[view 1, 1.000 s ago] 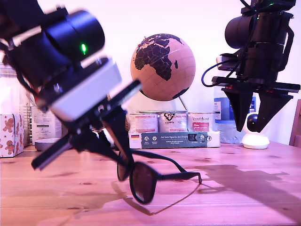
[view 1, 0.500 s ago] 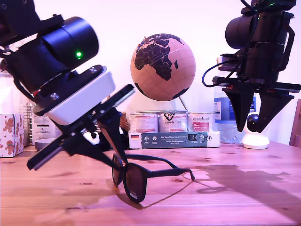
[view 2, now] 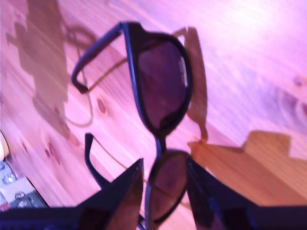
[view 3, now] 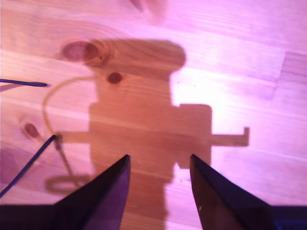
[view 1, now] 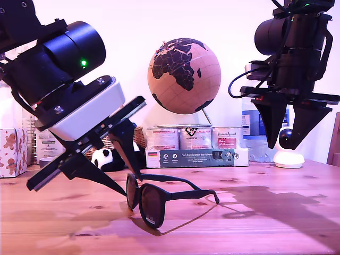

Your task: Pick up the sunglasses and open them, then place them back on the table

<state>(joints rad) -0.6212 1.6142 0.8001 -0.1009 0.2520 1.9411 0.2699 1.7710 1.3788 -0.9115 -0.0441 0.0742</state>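
The black sunglasses (view 1: 159, 202) stand on the wooden table (view 1: 265, 223) with both arms unfolded, resting on the lens rims and arm tips. My first gripper (view 1: 132, 186) leans down over them from the exterior view's left. Its fingers are parted, with one lens between them. In the first wrist view the sunglasses (view 2: 163, 81) lie just beyond my first gripper (view 2: 164, 163), the nearer lens between the fingertips. My second gripper (view 1: 282, 147) hangs open and empty high at the exterior view's right. In its own view my second gripper (view 3: 159, 160) shows above bare table (view 3: 230, 57).
Along the back stand a cork globe (view 1: 183, 74), tins (view 1: 194, 138) on a flat box (view 1: 196, 156), a white camera (view 1: 288, 149), a panda toy (view 1: 103, 158) and a gingerbread-print box (view 1: 11, 151).
The first gripper lowered the tilted sunglasses onto the table and shifted them toward the exterior view's left. Its fingers have since spread slightly and the arm has drawn back a little. The second arm stayed still.
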